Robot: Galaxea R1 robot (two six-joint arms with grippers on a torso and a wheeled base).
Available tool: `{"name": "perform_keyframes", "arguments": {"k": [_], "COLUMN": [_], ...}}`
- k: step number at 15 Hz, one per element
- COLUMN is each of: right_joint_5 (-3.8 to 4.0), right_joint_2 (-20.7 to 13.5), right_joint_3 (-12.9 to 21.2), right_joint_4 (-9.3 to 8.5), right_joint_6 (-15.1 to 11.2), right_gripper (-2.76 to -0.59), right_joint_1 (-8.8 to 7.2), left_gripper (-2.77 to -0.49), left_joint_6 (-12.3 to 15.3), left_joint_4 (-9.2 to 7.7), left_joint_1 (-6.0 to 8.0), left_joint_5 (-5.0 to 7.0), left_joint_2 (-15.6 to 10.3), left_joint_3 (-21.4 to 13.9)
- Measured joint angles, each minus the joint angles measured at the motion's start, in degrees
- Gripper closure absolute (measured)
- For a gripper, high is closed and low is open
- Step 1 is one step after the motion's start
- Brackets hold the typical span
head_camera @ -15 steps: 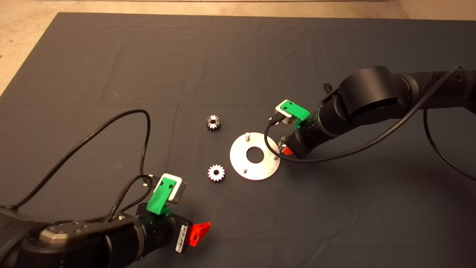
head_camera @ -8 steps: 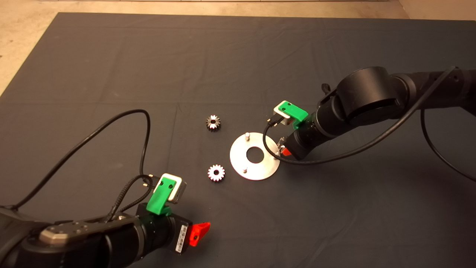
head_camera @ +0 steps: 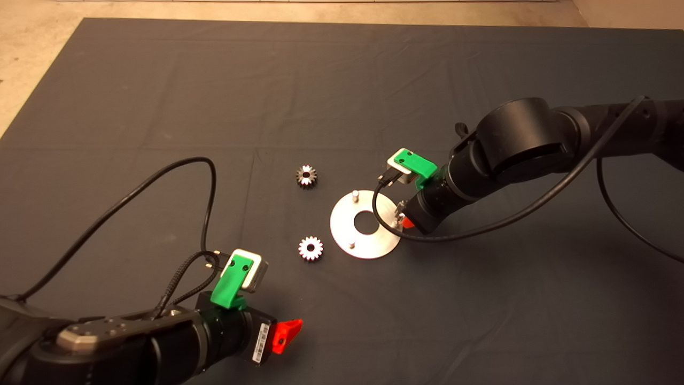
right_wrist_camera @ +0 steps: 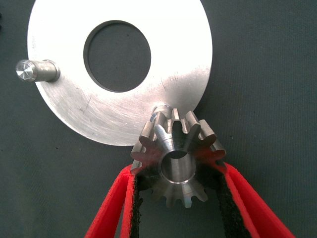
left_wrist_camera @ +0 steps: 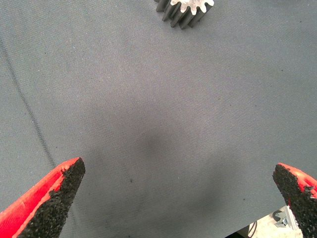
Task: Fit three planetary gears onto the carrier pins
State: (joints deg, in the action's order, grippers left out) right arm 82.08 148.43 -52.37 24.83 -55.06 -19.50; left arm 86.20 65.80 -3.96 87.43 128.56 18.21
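Planetary gear (right_wrist_camera: 179, 159) clamped between right gripper (right_wrist_camera: 181, 196) jaws, beside carrier pin (right_wrist_camera: 159, 110)

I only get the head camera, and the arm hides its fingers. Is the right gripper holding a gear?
Observer: Yes. The right wrist view shows the right gripper shut on a gear.
Operator: Is it on a pin?
Observer: No. Its bore is empty; the nearest pin peeks out just past its teeth.
Operator: And the left gripper?
Observer: The left gripper is open above the mat, another gear ahead.
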Motion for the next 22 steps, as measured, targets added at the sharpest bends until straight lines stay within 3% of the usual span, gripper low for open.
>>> {"name": "perform_keyframes", "arguments": {"k": [2,7,22], "right_joint_5": [0.44,0.42,-0.02], "right_joint_2": [-0.02,0.02,0.66], "right_joint_3": [0.0,0.0,0.0], "right_joint_4": [0.0,-0.06,-0.04], "right_joint_6": [0.05,0.18,1.53], "right_gripper": [-0.92,-0.92,-0.92], "right_joint_1": [0.33,1.9,1.87], "left_gripper": [-2.76,-2.76,-2.76], "left_joint_6": [-0.01,0.01,0.03], "left_joint_4": [0.01,0.01,0.01], "left_joint_1": [0.0,0.0,0.0], "left_joint_5": [0.0,0.0,0.0], "left_joint_2": [0.0,0.0,-0.01], "left_joint_3": [0.0,0.0,0.04]}}
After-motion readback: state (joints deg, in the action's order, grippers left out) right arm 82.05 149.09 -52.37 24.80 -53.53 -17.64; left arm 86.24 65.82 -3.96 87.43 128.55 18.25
